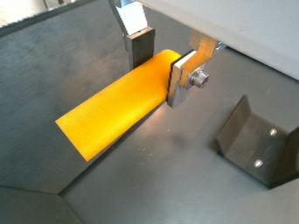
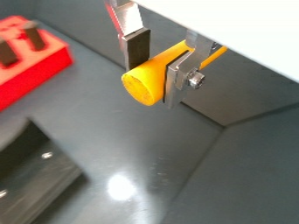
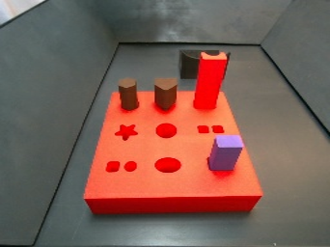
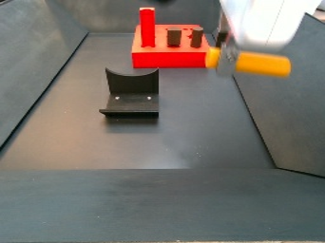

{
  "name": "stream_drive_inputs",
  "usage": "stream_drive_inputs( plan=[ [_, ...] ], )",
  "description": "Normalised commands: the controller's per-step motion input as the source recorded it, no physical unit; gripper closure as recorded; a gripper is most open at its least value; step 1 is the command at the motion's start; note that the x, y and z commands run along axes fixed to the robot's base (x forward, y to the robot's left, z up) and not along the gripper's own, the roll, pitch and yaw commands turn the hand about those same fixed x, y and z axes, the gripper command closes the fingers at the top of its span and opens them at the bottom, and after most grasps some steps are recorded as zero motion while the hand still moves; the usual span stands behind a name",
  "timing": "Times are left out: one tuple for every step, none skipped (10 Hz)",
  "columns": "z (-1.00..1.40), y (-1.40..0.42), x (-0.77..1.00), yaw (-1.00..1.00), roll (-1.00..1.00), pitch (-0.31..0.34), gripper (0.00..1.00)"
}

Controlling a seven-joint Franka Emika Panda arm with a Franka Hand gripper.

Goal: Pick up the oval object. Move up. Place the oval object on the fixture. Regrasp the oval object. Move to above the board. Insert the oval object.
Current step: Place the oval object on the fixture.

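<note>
Oval object (image 4: 261,65) up off the floor, lying level, jutting sideways out of the gripper (image 4: 223,59). Pinched near 1 end between the 2 silver fingers (image 1: 181,77), dark pads pressed against its curved sides, as both wrist views show; rounded end face (image 2: 145,85) pointing at the camera in a wrist view. Below and off to the side on the dark floor, the fixture (image 4: 129,94), well apart from the peg. Farther back, the board (image 4: 172,55), red, carrying 2 brown pegs (image 3: 129,95), a tall red post (image 3: 210,79) and a purple block (image 3: 226,152).
</note>
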Motion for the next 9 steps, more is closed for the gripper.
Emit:
stream_drive_inputs(
  plan=[
    [0.21, -1.0, 0.78, 1.0, 0.02, -0.001, 1.0],
    [0.18, -1.0, 0.81, 1.0, 0.02, 0.006, 1.0],
    [0.18, -1.0, 0.85, 1.0, 0.02, 0.012, 1.0],
    [0.17, -1.0, 0.89, 1.0, 0.02, 0.017, 1.0],
    [0.14, -0.94, 0.92, 1.0, 0.02, 0.024, 1.0],
    [0.07, -0.59, 0.75, 1.0, 0.02, 0.033, 1.0],
    [0.04, -0.41, 0.67, 1.0, 0.03, 0.036, 1.0],
    [0.01, -0.09, 0.48, 1.0, 0.03, 0.046, 1.0],
    [-0.01, -0.01, 0.36, 1.0, 0.03, 0.053, 1.0]
  ],
)
